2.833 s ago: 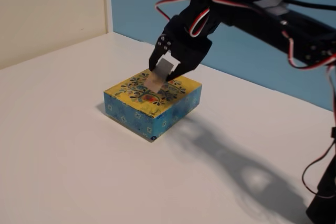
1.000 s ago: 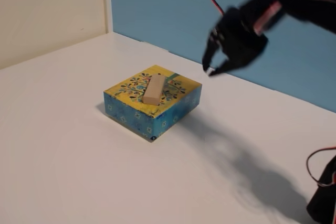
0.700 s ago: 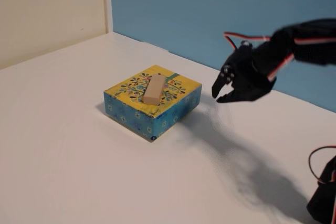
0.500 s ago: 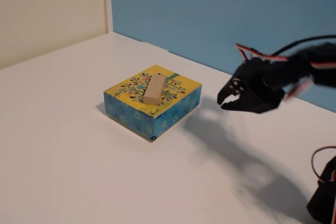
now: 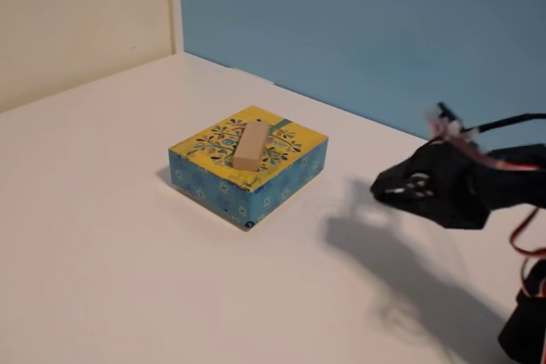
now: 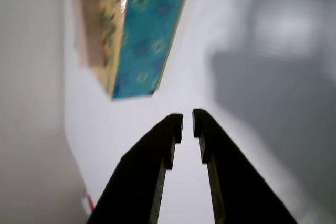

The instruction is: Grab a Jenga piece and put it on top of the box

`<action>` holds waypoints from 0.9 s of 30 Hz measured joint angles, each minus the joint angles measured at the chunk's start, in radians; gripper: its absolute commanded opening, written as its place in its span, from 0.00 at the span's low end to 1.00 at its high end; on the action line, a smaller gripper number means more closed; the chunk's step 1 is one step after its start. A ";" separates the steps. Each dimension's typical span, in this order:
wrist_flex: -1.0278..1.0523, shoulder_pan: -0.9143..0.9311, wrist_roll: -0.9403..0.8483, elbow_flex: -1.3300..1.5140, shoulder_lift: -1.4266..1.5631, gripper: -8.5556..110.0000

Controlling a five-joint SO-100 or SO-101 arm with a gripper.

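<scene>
With the Jenga piece [image 5: 251, 144] lying flat on the box [image 5: 281, 178], your gripper [image 6: 187, 120] hung low to the right in the fixed view, nearly closed and empty, with only parking seemingly left.

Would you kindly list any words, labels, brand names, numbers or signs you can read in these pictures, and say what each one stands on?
None: no readable text in either view.
The box carries only a floral tree pattern on its yellow top and small motifs on its blue sides, no lettering.
The Jenga piece on top of it is plain wood, unmarked.
The gripper is plain black; its fingers carry no label.
</scene>
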 measured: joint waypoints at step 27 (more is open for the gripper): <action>0.106 0.046 0.038 0.005 0.041 0.07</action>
